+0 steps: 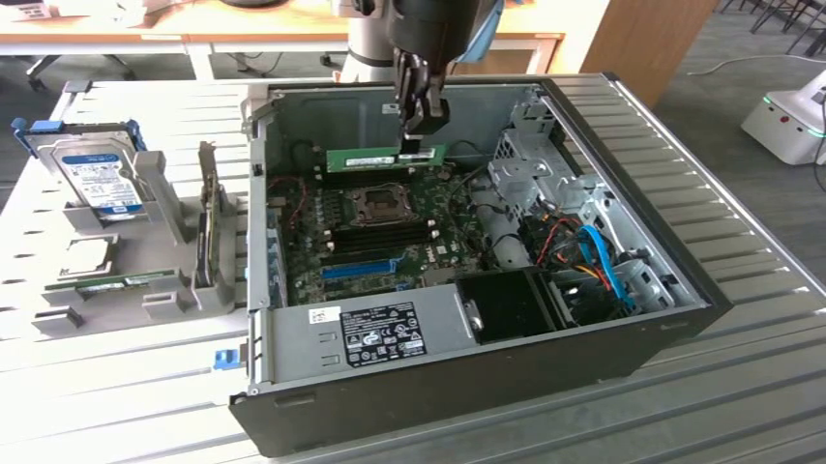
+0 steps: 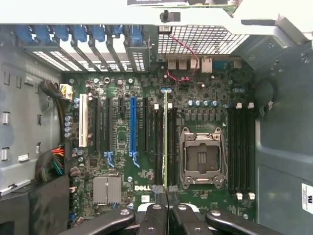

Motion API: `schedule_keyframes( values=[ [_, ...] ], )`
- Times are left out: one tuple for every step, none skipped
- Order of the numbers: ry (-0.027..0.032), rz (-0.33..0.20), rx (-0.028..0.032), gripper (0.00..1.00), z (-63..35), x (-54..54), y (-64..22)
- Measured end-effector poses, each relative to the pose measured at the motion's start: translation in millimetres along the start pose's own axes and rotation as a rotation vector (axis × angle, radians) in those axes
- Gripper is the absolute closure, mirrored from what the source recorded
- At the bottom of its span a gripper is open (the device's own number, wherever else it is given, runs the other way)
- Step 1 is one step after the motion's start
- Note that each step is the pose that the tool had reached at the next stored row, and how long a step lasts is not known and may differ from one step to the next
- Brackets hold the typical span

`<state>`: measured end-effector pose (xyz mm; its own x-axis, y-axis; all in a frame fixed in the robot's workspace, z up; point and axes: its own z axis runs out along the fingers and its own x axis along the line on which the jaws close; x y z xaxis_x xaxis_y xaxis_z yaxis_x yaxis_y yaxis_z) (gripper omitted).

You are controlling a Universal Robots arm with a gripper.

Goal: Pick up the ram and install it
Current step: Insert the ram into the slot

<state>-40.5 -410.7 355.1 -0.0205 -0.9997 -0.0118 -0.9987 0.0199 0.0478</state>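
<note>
- The gray slatted table (image 1: 761, 406) fills most of the exterior view.
- A big black computer case (image 1: 516, 387) lies open on it, in the middle of the frame. You can look straight down into it.
- The green motherboard (image 1: 387, 237) lies flat on the floor of the case, left of middle in the exterior view. In the wrist view you see the motherboard (image 2: 122, 161) from right above.
- The robot arm (image 1: 432, 29) comes down from the top middle of the exterior view.
- A gray holder (image 1: 162, 290) stands on the table at the exterior view's left, just beside the case.
- A silver hard drive (image 1: 103, 179) with a blue and white label stands in that holder.
- The gripper (image 1: 416, 145) hangs over the far part of the motherboard. It is closed tight on the ram.
- The ram (image 1: 381, 155) is a long green stick in the upper middle of the exterior view. It is level and held right of its middle. You cannot tell if it touches the board.
- In the wrist view the ram (image 2: 166, 137) looks like a thin green line. It runs from the gripper (image 2: 167, 190) along the black memory slots, near the square chip socket (image 2: 203, 156).
- Another green stick (image 1: 127, 282) lies in the holder, lower left.
</note>
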Motion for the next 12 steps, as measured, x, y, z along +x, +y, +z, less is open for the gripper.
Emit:
schedule_keyframes(
  values=[
    [0.0000, 0.000, 0.0000, 0.88, 1.8, 0.0, -0.1],
    [0.0000, 0.000, 0.0000, 0.88, 3.6, 0.0, -0.2],
    [0.0000, 0.000, 0.0000, 0.88, 5.4, 0.1, -0.3],
    [0.0000, 0.000, 0.0000, 0.88, 7.2, 0.1, -0.4],
    [0.0000, 0.000, 0.0000, 0.88, 9.1, 0.1, -0.4],
    [0.0001, 0.000, 0.0000, 0.88, 10.9, 0.1, -0.5],
    [0.0001, 0.000, 0.0000, 0.88, 12.7, 0.2, -0.6],
    [0.0000, 0.000, 0.0000, 0.88, 14.5, 0.2, -0.7],
    [0.0000, 0.000, 0.0000, 0.88, 16.3, 0.2, -0.8],
    [0.0000, 0.000, 0.0000, 0.88, 18.1, 0.2, -0.9],
    [0.0000, 0.000, 0.0001, 0.88, 19.9, 0.2, -1.0],
    [0.0000, 0.000, 0.0000, 0.88, 21.8, 0.2, -1.0]
  ],
)
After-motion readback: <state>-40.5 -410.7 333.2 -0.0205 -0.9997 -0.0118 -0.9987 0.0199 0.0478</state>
